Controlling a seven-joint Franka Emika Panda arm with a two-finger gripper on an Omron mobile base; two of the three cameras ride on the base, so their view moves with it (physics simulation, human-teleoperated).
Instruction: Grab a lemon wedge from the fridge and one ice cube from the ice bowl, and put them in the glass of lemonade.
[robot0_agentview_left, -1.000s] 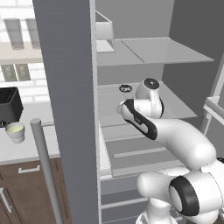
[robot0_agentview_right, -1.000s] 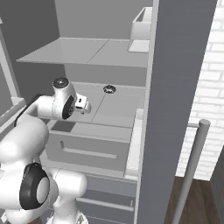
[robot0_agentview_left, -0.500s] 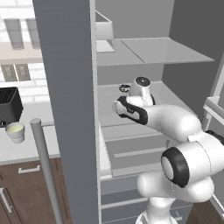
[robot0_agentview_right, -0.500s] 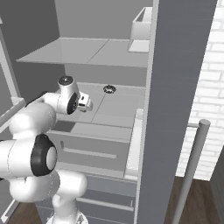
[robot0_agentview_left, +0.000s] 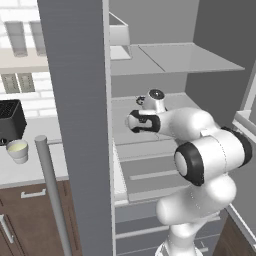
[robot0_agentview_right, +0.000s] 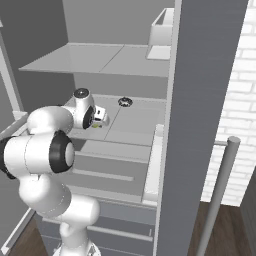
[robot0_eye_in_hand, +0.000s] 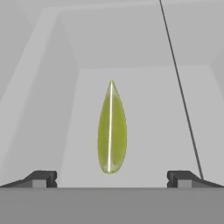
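Lemon wedge: the tiny yellow-green, leaf-shaped lemon wedge (robot0_eye_in_hand: 112, 127) lay on the pale grey middle shelf (robot0_agentview_right: 135, 122) inside the fridge, its thin white edge running lengthwise, seen in the hand view between the two finger tips; in the right base view a sliver of yellow-green (robot0_agentview_right: 94, 125) showed just under the hand.

Gripper: the white two-finger gripper (robot0_eye_in_hand: 112, 178) hung over the wedge with its jaws spread as wide as they went and nothing between them; the dark finger tips (robot0_eye_in_hand: 40, 178) stood well apart on either side of the wedge, not touching it.

Arm: the white arm with dark joints (robot0_agentview_left: 200, 155) reached from the front into the fridge at the level of the middle shelf, its hand (robot0_agentview_right: 97, 116) low over the shelf's left part.

Fridge: the tall matte grey fridge (robot0_agentview_right: 205, 100) stood open, with a long silver bar handle (robot0_agentview_right: 220, 190) on its door, an upper grey shelf (robot0_agentview_left: 175, 57) and white drawers (robot0_agentview_right: 107, 172) below the middle shelf.

Ring: a small dark ring-shaped object (robot0_agentview_right: 125, 102) sat farther back on the same shelf, apart from the hand.

Box: a pale open box (robot0_agentview_right: 161, 30) stood on the upper shelf.

Glass of lemonade: the small whitish cup of pale yellow-green liquid (robot0_agentview_left: 17, 149) stood on the light counter (robot0_agentview_left: 30, 167) outside the fridge, just in front of a black toaster (robot0_agentview_left: 11, 120).
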